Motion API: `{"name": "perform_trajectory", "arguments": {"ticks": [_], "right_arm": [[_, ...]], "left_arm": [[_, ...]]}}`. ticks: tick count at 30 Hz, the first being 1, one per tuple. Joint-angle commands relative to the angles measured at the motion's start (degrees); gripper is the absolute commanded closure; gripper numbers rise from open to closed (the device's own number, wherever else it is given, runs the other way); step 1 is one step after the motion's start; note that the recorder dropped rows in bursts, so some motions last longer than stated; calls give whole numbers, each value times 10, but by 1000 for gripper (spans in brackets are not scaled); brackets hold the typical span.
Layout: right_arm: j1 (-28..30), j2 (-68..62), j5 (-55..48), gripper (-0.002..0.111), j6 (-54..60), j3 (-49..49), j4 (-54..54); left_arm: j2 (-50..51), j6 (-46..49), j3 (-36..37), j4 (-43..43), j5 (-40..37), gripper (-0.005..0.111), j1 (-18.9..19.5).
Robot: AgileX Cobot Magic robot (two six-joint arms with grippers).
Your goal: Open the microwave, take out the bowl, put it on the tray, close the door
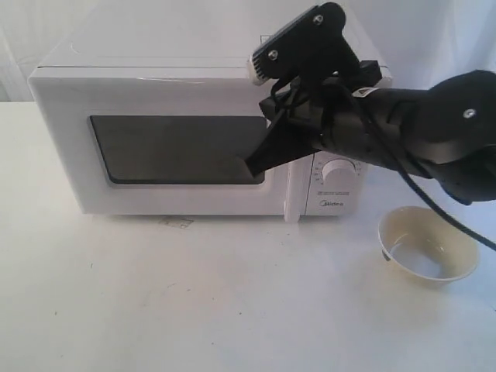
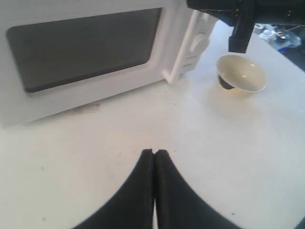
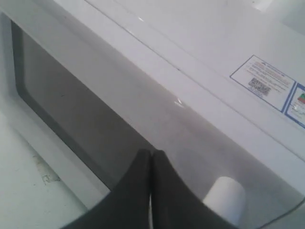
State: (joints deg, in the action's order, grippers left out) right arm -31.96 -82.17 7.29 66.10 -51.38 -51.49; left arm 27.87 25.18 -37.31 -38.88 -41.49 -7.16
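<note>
**Right jaws shut in the air in front of the microwave door, handle beyond them**

From where I stand, the right gripper (image 1: 254, 165) has its two black fingers closed flat together with nothing between them. Its tip hangs in the air in front of the door (image 1: 70, 155), not touching it. The handle (image 1: 292, 194) is a tall white bar standing upright, beyond the tip on the side toward the dial (image 1: 338, 170). The right wrist view shows its rounded top end close to the closed fingers.

The door looks flush with the body of the microwave (image 1: 178, 93), so I judge it shut or within a hair of it.

The left gripper (image 2: 154, 152) is closed on nothing too, hanging over bare table (image 1: 232, 310) well out in front of the microwave. The right arm is far nearer the door.

The bowl (image 1: 428, 244) sits upright on the table, out of the microwave, off to the dial side and a little forward, well apart from both grippers. I see no tray in any view.
</note>
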Motion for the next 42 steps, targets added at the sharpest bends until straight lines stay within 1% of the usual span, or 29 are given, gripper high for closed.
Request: {"name": "perform_trajectory", "arguments": {"ticks": [1,8,14,16,17,19,23,26,30,42], "right_arm": [[-1,-36,20,108,12,-23,3],[-1,-47,36,108,12,-46,3],[-1,-47,9,108,12,-48,3],[-1,-43,-35,108,12,-48,3],[-1,-34,-77,108,12,-47,3],[-1,-9,-130,108,12,-38,2],[-1,80,-184,108,2,7,2],[-1,157,-188,108,2,25,2],[-1,211,-188,108,2,25,1],[-1,228,-192,108,2,26,1]], "left_arm": [[-55,-97,2,94,-17,107,-2],[-112,-190,2,182,-74,107,-2],[-133,-206,2,196,-99,107,-2],[-134,-204,2,197,-104,107,-2],[-134,-202,2,203,-105,107,-2],[-134,-202,2,209,-105,107,-2],[-134,-203,2,209,-105,107,-2],[-134,-203,2,209,-105,107,-2],[-134,-203,2,209,-105,107,-2],[-134,-202,2,209,-105,107,-2]]}}
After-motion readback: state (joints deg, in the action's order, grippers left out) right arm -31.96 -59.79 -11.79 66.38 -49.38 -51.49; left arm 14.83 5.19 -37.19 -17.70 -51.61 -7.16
